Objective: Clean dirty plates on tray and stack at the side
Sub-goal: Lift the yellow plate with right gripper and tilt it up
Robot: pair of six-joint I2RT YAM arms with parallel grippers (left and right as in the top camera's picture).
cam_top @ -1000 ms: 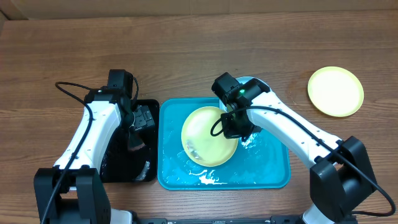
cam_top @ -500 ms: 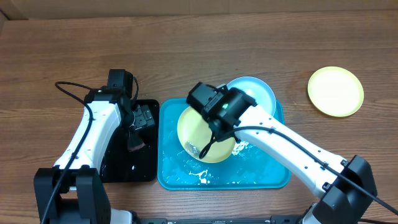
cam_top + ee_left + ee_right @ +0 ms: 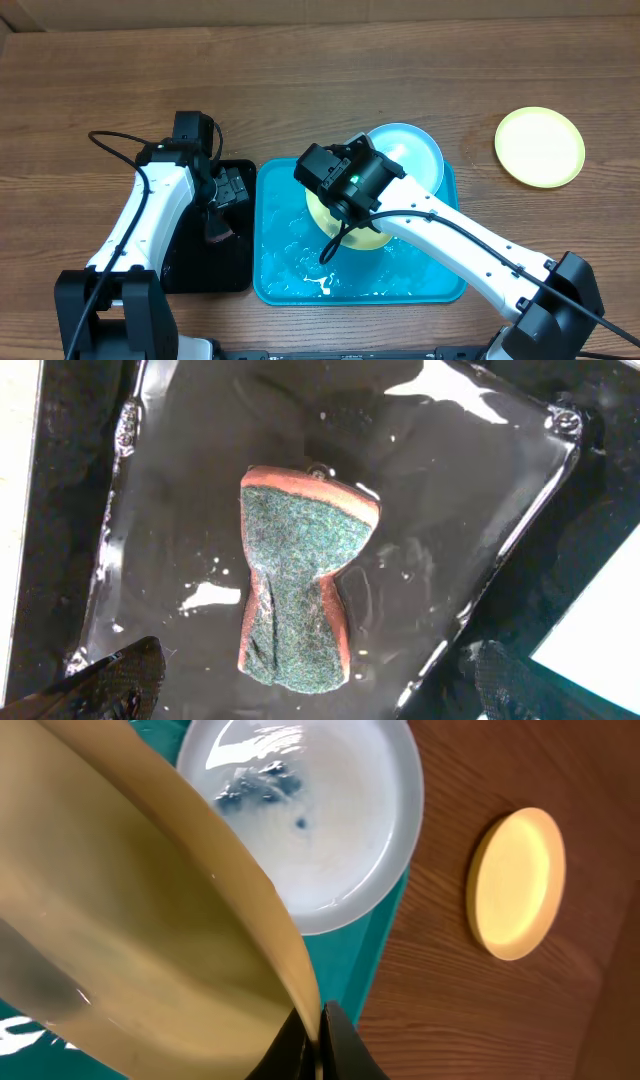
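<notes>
My right gripper (image 3: 318, 1045) is shut on the rim of a pale yellow-green plate (image 3: 130, 920) and holds it tilted steeply above the bright blue tray (image 3: 285, 275). In the overhead view only part of this plate (image 3: 372, 234) shows under the right arm. A light blue plate (image 3: 408, 150) with dark smudges lies at the tray's far right corner. Another yellow-green plate (image 3: 540, 147) lies flat on the table at the far right. My left gripper (image 3: 315, 690) hangs open above a green and orange sponge (image 3: 300, 580), without touching it.
The sponge lies in a smaller wet black tray (image 3: 185, 270) just left of the blue tray. The blue tray's floor has water and white streaks (image 3: 322, 287). Bare wooden table (image 3: 300, 70) stretches along the back and between the blue tray and the far plate.
The right arm has risen over the tray and tipped the held yellow-green plate up onto its edge, uncovering the light blue plate. The left arm has stayed still.
</notes>
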